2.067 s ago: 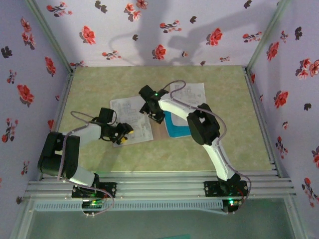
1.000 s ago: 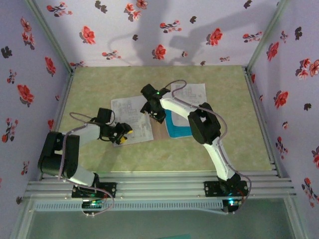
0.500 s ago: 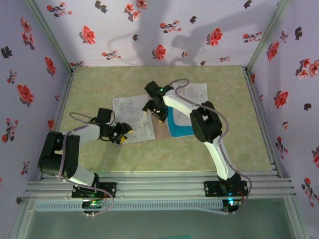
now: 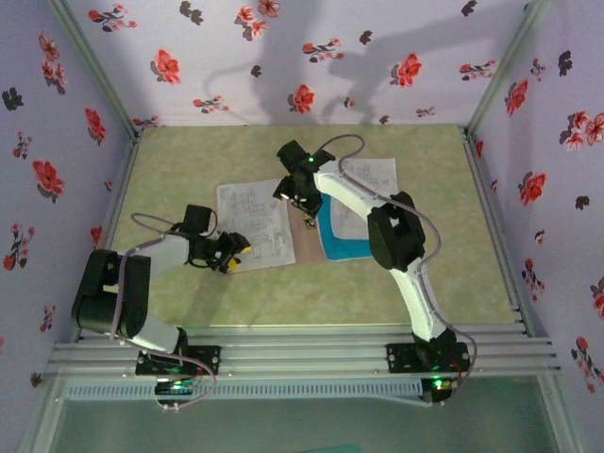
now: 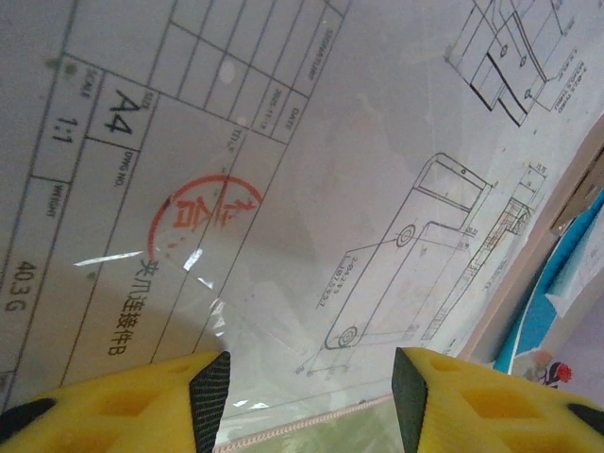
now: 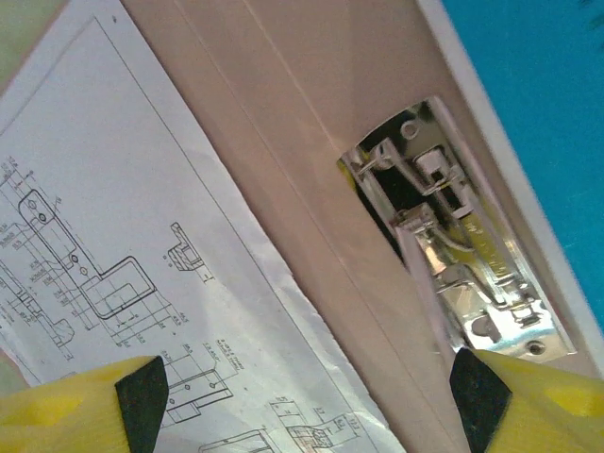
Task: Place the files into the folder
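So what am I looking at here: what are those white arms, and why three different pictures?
They are two robot arms bolted at the near edge of the table. The wide picture comes from a camera above and behind them; each close-up comes from a camera on one wrist, so the yellow blocks are that arm's own fingers. On the table lie printed drawing sheets, a blue sheet and a tan folder with a metal clip. The left gripper is open over one sheet, the right gripper open over the folder. Neither holds anything.
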Robot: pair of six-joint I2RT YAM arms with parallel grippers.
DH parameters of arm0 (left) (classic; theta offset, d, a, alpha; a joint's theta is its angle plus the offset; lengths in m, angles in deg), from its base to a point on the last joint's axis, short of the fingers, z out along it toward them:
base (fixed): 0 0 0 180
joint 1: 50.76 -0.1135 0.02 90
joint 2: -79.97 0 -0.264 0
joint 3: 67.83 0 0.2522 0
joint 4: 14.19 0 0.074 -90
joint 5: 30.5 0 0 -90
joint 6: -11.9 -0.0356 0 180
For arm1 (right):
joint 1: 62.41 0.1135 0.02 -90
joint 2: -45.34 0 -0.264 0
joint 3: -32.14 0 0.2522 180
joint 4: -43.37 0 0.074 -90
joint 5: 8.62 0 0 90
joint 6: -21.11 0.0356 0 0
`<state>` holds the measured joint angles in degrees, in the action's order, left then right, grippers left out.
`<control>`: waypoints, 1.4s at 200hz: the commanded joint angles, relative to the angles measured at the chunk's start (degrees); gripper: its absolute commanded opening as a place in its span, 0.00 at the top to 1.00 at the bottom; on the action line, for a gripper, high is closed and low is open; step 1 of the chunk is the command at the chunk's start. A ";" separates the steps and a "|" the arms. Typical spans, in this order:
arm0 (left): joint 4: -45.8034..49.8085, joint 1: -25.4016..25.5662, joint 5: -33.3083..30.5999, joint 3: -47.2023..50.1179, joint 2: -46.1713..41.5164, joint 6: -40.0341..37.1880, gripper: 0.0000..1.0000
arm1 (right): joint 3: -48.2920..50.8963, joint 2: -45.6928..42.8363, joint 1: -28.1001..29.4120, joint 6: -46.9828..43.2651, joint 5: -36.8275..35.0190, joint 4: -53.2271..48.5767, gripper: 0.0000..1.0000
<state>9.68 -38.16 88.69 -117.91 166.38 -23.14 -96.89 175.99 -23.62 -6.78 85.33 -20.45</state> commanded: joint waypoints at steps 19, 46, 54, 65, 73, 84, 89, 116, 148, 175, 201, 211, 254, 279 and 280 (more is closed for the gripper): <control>9.01 -1.42 -7.47 2.75 2.37 -0.82 0.47 | 5.02 -5.91 -0.29 0.73 -3.41 3.60 0.18; 9.07 -1.35 -7.34 2.63 2.29 -0.99 0.47 | 6.32 -10.04 -0.51 0.04 -5.50 5.00 0.16; 9.12 -1.35 -7.24 2.64 2.35 -0.97 0.47 | 6.98 -10.55 -0.77 0.18 -5.72 4.65 0.16; 8.97 -1.35 -7.22 2.57 2.27 -0.99 0.47 | 10.07 -11.48 -1.31 0.78 -4.64 6.03 0.15; 9.07 -1.35 -7.22 2.46 2.28 -1.06 0.47 | 13.59 -12.48 -1.58 1.70 -3.12 8.48 0.14; 9.13 -1.35 -7.13 2.14 2.40 -1.15 0.47 | 19.06 -13.90 -1.76 3.29 -0.10 13.46 0.14; 9.20 -1.36 -7.15 2.05 2.41 -1.17 0.47 | 21.52 -14.61 -1.60 4.00 1.44 16.20 0.14; 9.44 -1.35 -7.14 1.61 2.46 -1.30 0.47 | 30.31 -17.18 -1.12 7.55 6.92 28.49 0.13; 9.67 -1.39 -7.04 1.40 2.80 -1.76 0.47 | 30.27 -15.63 -1.45 8.68 9.29 31.67 0.13; 9.77 -1.39 -7.13 0.99 2.89 -1.91 0.47 | 29.74 -12.95 -2.00 10.67 10.81 33.40 0.14; 10.11 -1.46 -7.13 0.72 3.03 -2.21 0.46 | 27.61 -11.38 -2.48 10.92 11.04 33.39 0.15; 10.20 -1.36 -7.17 0.76 3.03 -2.25 0.46 | 26.42 -10.81 -2.66 10.75 11.02 33.16 0.15; 10.97 -1.44 -7.31 0.30 3.00 -2.81 0.46 | 20.95 -8.41 -3.84 10.14 10.99 31.82 0.16; 11.27 -1.48 -7.39 0.10 3.06 -3.19 0.46 | 17.33 -6.00 -4.59 9.46 11.67 30.85 0.16; 11.26 -1.46 -7.39 0.10 3.02 -3.19 0.46 | 17.08 -5.83 -4.64 9.41 11.68 30.83 0.16</control>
<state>13.11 -38.59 87.94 -119.37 166.65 -24.65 -76.02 167.45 -27.34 3.17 95.95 11.74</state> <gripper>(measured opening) 0.535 0.839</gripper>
